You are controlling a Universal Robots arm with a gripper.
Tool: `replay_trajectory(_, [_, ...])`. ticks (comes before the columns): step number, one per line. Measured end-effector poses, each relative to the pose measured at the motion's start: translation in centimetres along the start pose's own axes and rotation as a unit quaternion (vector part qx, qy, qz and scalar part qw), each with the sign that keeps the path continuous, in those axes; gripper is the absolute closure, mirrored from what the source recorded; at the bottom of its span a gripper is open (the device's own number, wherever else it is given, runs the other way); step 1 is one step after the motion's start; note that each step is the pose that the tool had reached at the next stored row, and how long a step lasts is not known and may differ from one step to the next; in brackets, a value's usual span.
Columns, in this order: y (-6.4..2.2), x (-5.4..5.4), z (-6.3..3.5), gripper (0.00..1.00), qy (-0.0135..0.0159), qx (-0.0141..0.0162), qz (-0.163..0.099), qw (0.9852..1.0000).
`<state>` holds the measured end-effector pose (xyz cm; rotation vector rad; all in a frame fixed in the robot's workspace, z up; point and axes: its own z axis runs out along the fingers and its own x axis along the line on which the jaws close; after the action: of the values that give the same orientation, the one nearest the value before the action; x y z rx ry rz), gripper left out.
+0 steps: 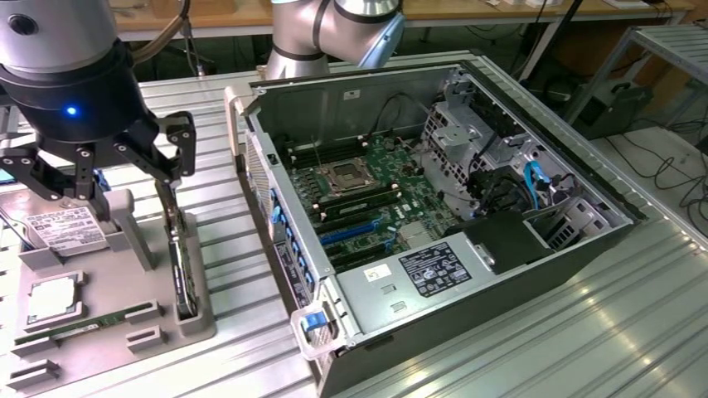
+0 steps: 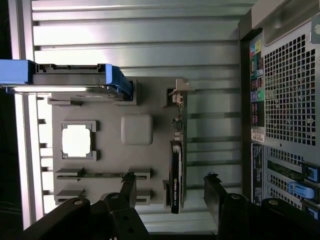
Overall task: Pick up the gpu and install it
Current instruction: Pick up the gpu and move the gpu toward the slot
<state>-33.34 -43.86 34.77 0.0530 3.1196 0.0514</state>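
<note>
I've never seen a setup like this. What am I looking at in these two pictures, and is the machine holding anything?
This is a robot arm ending in a gripper with two fingers. One picture comes from a camera off to the side; the other from one on the arm's wrist, looking down past the fingers. On the metal table sits a grey tray holding computer parts: a hard drive, a processor chip, a memory stick and the gpu, a thin card standing on edge. Beside it lies an open computer case. The fingers are open above the gpu, holding nothing.
</note>
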Motion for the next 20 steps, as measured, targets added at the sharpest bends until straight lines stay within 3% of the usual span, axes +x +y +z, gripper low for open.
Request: replay_trajectory(20, [-0.51,0.00,0.62,0.34,0.0001,-0.0001,-0.003,1.0000])
